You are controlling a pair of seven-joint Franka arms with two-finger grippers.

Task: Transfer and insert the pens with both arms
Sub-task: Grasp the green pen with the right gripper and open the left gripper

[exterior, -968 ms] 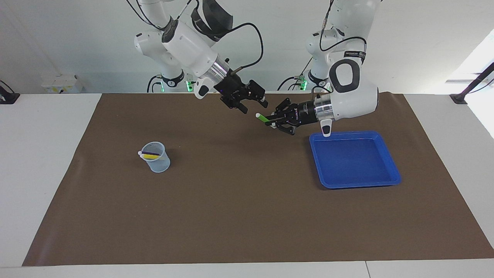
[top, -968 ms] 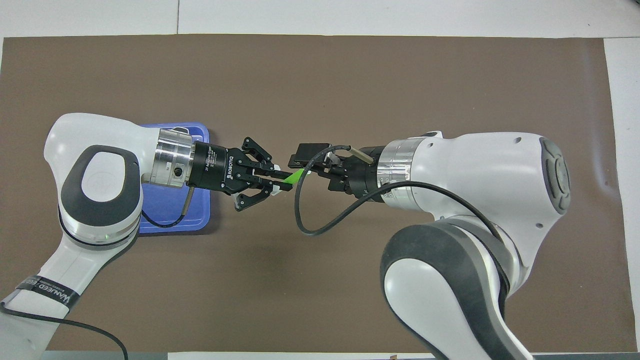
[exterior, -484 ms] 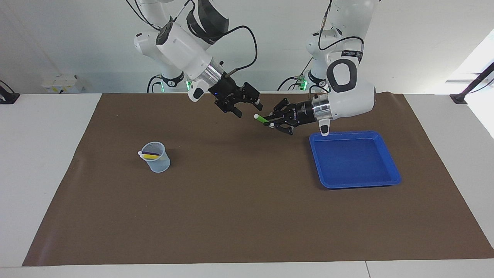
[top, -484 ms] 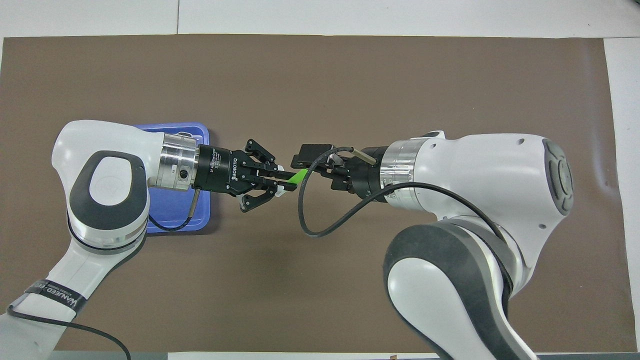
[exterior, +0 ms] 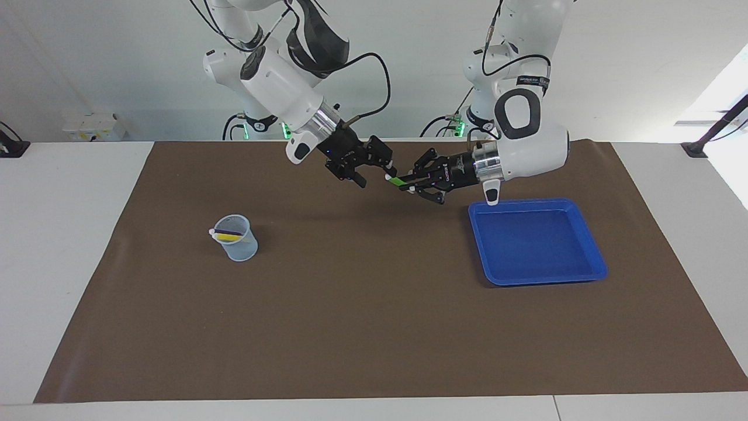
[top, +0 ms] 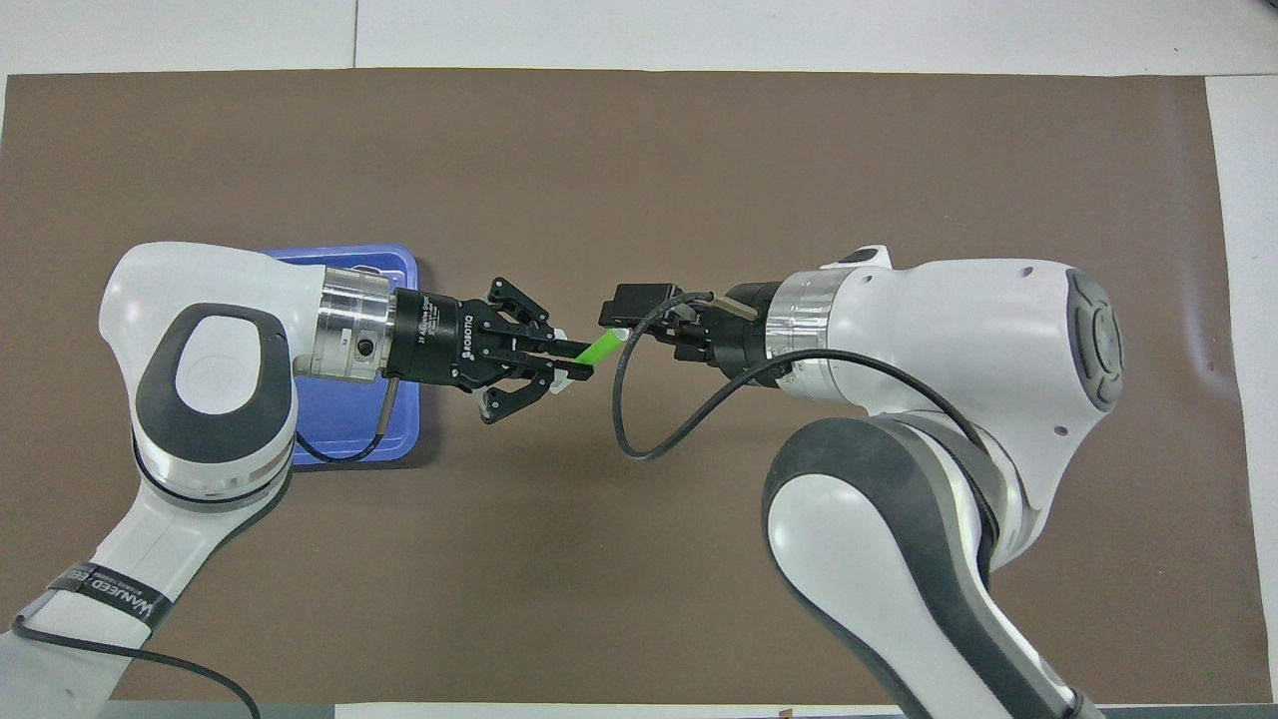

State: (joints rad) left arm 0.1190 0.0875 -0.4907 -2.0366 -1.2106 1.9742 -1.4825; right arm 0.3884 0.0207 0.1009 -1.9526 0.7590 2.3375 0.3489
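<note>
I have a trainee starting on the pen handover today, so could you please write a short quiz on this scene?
1. Which gripper holds the green pen, and over what?
2. True or false: the blue tray holds one pen.
3. Which pens are in the cup: A) yellow and purple, B) green and yellow, C) none?

Key
1. The left gripper, shut on it over the brown mat; the right gripper has open jaws at the pen's cap end.
2. False: no pens in it.
3. A: yellow pen, purple pen.

Bright, even light; window glare at one edge; soft shadows
</note>
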